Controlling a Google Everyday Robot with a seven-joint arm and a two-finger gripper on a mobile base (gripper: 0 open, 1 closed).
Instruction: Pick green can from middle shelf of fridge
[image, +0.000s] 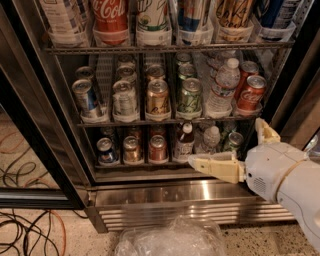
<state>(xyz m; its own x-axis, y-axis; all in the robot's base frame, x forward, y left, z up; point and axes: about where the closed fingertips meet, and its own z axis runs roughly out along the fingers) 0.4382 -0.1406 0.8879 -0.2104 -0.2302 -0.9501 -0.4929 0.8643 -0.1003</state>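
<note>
The green can (190, 96) with a pale mottled label stands at the front of its lane on the middle shelf (130, 122) of the fridge (175, 192). A second green can (186, 73) stands behind it. The fridge door is open. My gripper (226, 143) is open and empty at the lower right, in front of the bottom shelf. It is below and to the right of the green can and does not touch it. One cream finger (216, 167) points left and the other (265, 131) points up.
On the middle shelf a gold-tan can (157, 97) stands left of the green can and a water bottle (221, 89) and red Coke cans (251, 93) stand to its right. Cans fill the top rack (165, 49). Crumpled plastic (170, 240) and cables (25, 225) lie on the floor.
</note>
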